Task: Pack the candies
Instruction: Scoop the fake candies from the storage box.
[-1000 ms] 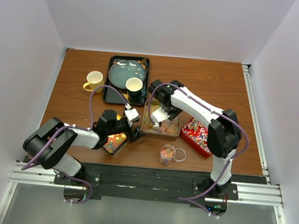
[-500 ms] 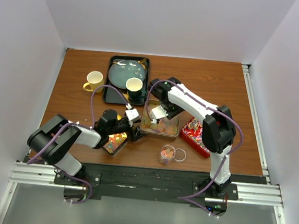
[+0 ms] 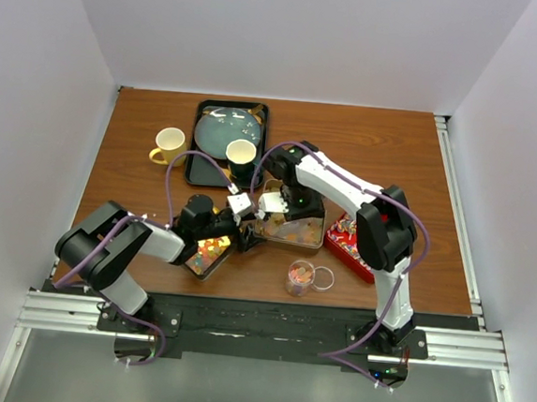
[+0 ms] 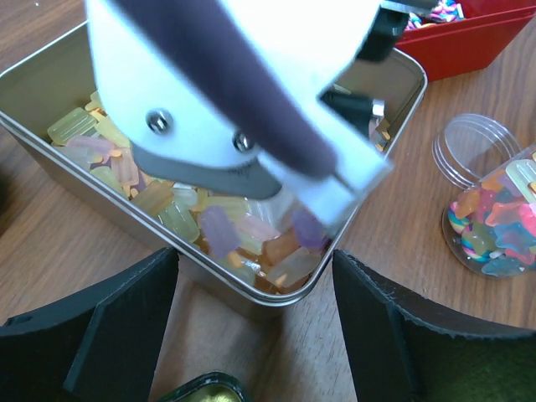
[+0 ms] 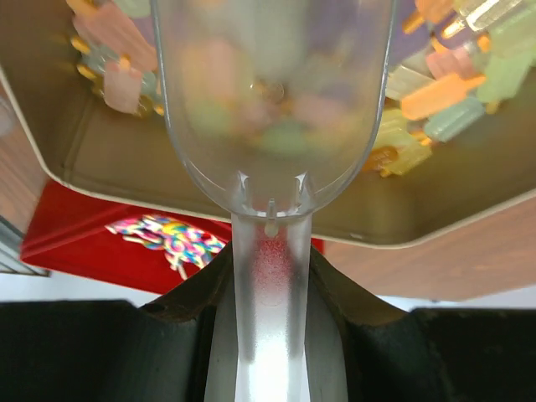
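Top external view gives you both arms meeting at the silver tin (image 3: 303, 232) in the middle of the table (image 3: 395, 156). Your right arm (image 3: 345, 184) rises from its base, bends at the elbow above the red tray (image 4: 486, 46), and reaches back to the left, its wrist tipped down over the tin. Your right gripper (image 5: 270, 276) is clamped on the handle of a clear scoop (image 5: 272, 100), whose bowl is down inside the tin over the pastel candies (image 4: 226, 230). Your left arm (image 3: 143, 242) lies folded low, forearm running rightward, wrist beside the bright candies (image 3: 210, 250). Your left gripper (image 4: 253, 285) stands wide apart, holding nothing, just at the tin's near edge. The red tray holds striped candies (image 5: 167, 234); more candies sit in the clear jar (image 4: 494, 222) near the tin.
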{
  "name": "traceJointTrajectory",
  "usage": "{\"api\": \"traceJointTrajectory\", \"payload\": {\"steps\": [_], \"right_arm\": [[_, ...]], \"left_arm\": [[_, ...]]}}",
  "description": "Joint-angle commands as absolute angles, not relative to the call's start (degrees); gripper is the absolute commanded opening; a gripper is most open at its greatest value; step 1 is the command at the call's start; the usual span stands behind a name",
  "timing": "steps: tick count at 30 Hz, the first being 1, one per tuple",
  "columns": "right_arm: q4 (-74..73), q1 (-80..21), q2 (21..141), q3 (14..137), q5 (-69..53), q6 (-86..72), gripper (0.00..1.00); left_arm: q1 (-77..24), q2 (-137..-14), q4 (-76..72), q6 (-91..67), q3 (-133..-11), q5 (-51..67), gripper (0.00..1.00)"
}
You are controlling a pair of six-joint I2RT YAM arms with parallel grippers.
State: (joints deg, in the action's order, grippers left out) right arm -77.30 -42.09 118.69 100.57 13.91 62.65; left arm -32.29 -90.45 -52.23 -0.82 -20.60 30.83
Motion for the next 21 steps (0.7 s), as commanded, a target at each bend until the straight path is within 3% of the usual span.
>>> {"api": "traceJointTrajectory", "payload": {"steps": [1,9,21], "right_arm": [[-83.5,-42.6,118.1,98.3,10.0,57.3,0.0],[-81.3,-43.9,122.9,105.1,8.4,53.1,0.0],[-61.8,-41.0,114.4,94.0,-11.5,53.6,0.0]], "left_arm": [[-33.1,-91.8,-51.1,-2.4,-22.0,33.0,0.79],[-33.2,-92.3,-51.2,-2.6,-22.0,32.9,0.78],[-33.0,-89.5,-42.0,-0.4,-25.8,33.0,0.79]]}}
